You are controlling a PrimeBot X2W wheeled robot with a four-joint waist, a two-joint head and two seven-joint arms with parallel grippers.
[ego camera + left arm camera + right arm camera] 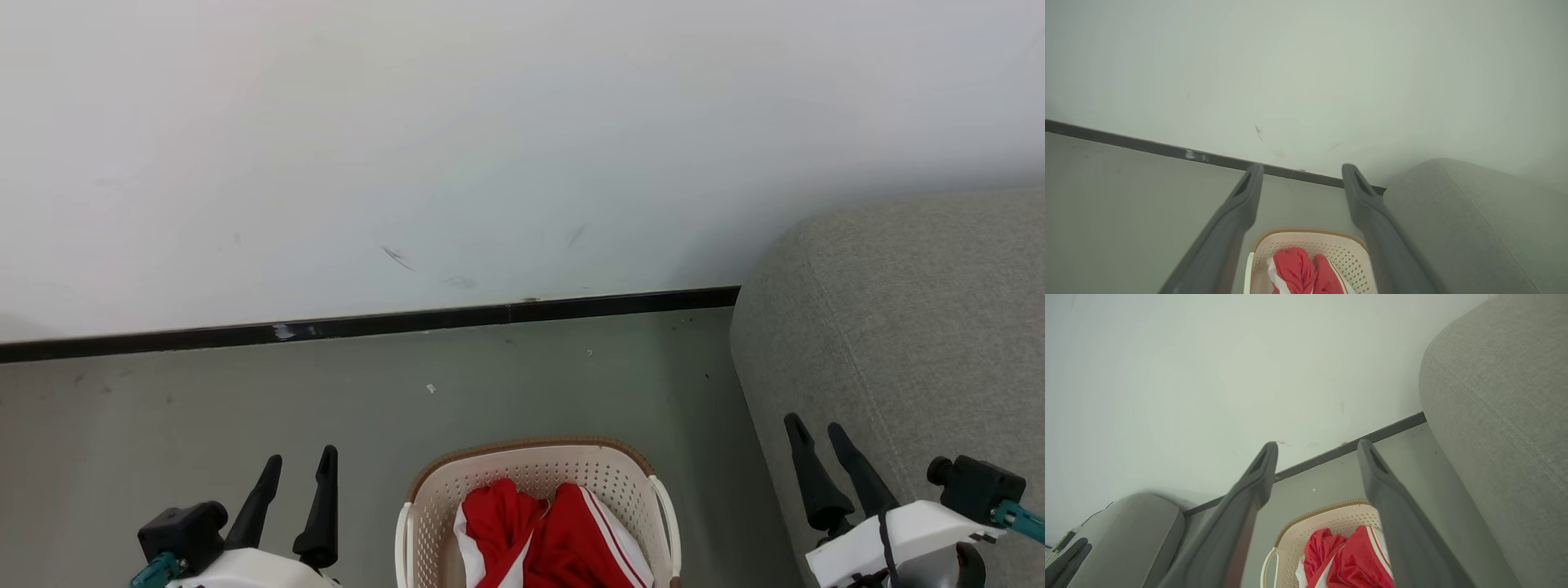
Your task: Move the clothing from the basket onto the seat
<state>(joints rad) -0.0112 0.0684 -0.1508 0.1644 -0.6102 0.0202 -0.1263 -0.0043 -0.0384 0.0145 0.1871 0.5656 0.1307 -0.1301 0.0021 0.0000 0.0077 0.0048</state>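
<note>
The red clothing with white panels and stripes lies bunched inside the cream basket on the floor at the bottom centre; it shows too as clothing in basket, and clothing in basket. The grey sofa seat rises on the right, also seat and seat. My left gripper hovers open left of the basket, empty. My right gripper stands open over the sofa's edge, empty. Both sets of fingers are spread apart.
A white wall with a black skirting strip closes off the back. Grey-green floor spreads left of and behind the basket. In the right wrist view another grey padded piece sits at the lower left.
</note>
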